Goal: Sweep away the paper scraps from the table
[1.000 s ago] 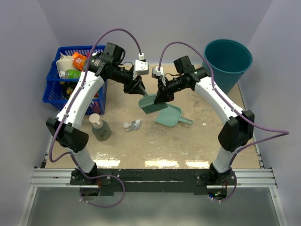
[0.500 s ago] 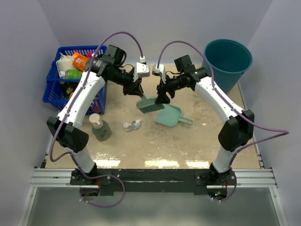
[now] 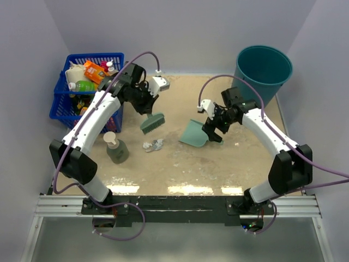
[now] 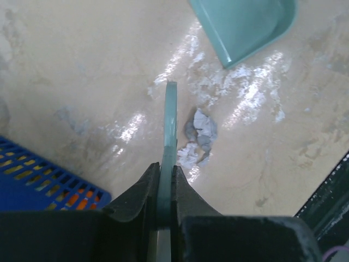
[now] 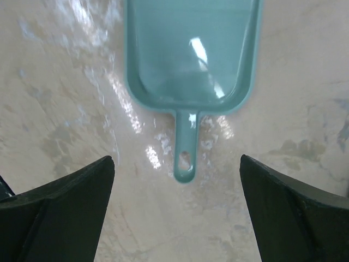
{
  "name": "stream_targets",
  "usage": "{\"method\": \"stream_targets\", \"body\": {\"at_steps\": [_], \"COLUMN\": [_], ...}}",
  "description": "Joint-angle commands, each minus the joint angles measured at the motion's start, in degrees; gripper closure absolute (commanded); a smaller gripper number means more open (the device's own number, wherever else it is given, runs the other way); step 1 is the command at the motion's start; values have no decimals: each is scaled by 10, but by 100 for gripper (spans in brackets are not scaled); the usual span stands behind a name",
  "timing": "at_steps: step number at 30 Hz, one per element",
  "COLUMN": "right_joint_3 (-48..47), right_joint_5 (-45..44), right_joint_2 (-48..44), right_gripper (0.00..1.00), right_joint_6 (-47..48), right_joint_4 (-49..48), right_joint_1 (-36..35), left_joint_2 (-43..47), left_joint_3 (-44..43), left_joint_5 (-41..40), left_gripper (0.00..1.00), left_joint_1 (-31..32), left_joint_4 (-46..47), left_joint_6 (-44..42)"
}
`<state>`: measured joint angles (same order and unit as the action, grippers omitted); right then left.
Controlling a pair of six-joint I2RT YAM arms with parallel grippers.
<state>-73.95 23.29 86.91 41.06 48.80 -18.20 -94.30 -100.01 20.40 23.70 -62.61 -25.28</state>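
Paper scraps (image 4: 199, 136), crumpled white and grey, lie bunched on the beige tabletop (image 4: 82, 71); left end effector (image 4: 166, 170) clamps a brush (image 4: 170, 123), right end effector (image 5: 176, 164) spread apart.

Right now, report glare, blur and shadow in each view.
Top external: sharp, three bright glare strips on the table near its front rail. Left wrist: shiny glare patches around the paper scraps; the left gripper, shut on the brush, is dark and soft. Right wrist: a white highlight in the dustpan; the fingers are black silhouettes.
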Motion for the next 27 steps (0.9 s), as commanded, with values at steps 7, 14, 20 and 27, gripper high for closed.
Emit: {"method": "stream_targets", "body": {"at_steps": [7, 14, 20, 27], "right_joint_3": [81, 77, 87, 77], "right_joint_5": [-150, -104, -130, -111], "right_joint_2": [20, 80, 98, 117], "right_gripper": [3, 31, 44, 62], "right_joint_6": [68, 68, 67, 65], "right_joint_4": [-57, -76, -107, -70], "right_joint_1": [-3, -3, -3, -4], "left_joint_2": [-17, -27, -15, -20], "left_joint_3": [-41, -27, -5, 3], "left_joint_5": [-182, -165, -186, -182], "left_gripper": [100, 100, 100, 100], "left_joint_1": [1, 0, 0, 0], "left_joint_4": [34, 24, 34, 28], "left_joint_6": [40, 65, 86, 91]}}
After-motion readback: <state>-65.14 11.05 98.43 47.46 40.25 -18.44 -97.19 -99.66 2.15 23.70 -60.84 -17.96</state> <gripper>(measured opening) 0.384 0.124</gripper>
